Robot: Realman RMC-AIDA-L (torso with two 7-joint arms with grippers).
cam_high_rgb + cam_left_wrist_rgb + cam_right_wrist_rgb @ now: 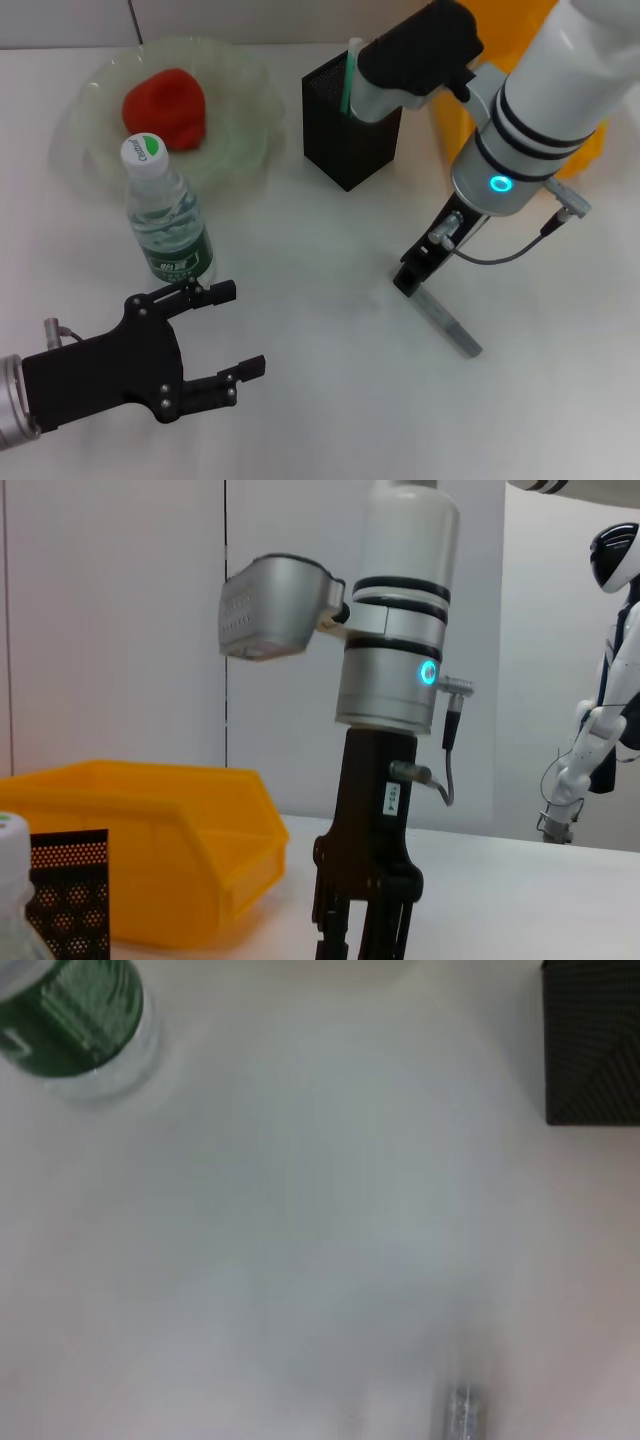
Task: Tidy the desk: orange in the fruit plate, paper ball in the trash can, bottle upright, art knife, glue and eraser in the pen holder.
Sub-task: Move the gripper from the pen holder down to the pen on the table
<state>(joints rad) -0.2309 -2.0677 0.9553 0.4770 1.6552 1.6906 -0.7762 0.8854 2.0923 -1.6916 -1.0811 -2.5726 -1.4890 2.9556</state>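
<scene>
Right gripper (409, 283) stands tip-down at centre right of the head view, over the near end of the glue (447, 321), which lies flat on the desk (320, 330); whether its fingers are spread or pressed on the stick cannot be told. Left gripper (232, 330) hovers at lower left, fingers spread, holding nothing, just below the upright bottle (167, 218).

Behind the right arm, the pen holder (345, 130) stands at upper centre with the art knife (350, 75) upright in it, partly masked by the arm's wrist housing. Trash can (590, 150) sits at upper right, mostly covered by the arm. Orange (165, 108) rests in the fruit plate (240, 100) at upper left.

Open desk lies between the two grippers and along the lower edge.

Left gripper's arm is cut off by the left edge. Right wrist view shows only the bottle, a holder corner and the glue's tip.
</scene>
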